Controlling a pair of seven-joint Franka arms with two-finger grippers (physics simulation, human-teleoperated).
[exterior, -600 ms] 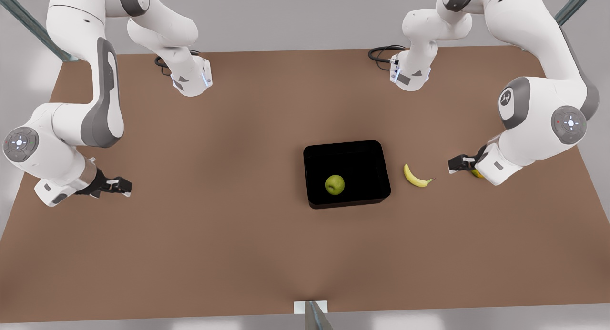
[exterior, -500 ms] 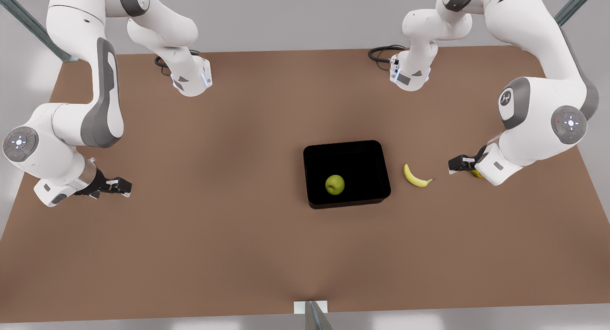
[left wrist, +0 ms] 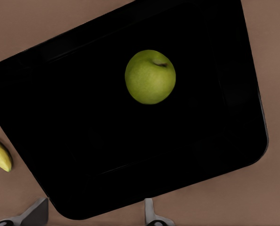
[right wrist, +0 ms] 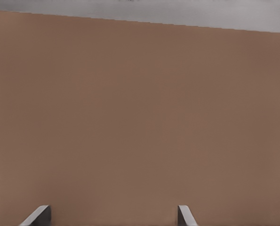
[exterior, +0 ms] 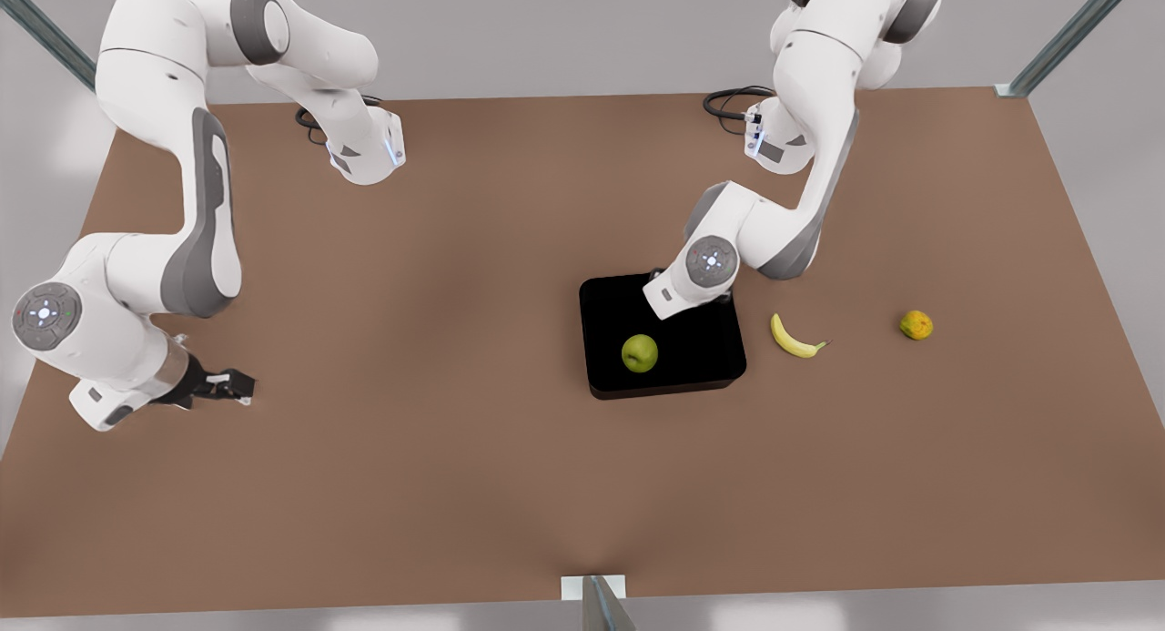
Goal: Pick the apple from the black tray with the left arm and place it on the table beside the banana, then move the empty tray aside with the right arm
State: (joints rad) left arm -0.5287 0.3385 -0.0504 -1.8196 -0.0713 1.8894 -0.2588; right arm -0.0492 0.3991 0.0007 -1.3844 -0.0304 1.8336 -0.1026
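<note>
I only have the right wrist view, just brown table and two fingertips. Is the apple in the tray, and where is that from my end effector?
Observer: Yes, the apple sits in the black tray, far toward the front view's right from the right end effector.
Operator: Where's the left end effector?
Observer: The left end effector hovers open above the tray, clear of the apple.
Operator: And the banana?
Observer: The banana lies on the table just outside the tray, on the front view's right. An orange-yellow fruit lies farther right.
</note>
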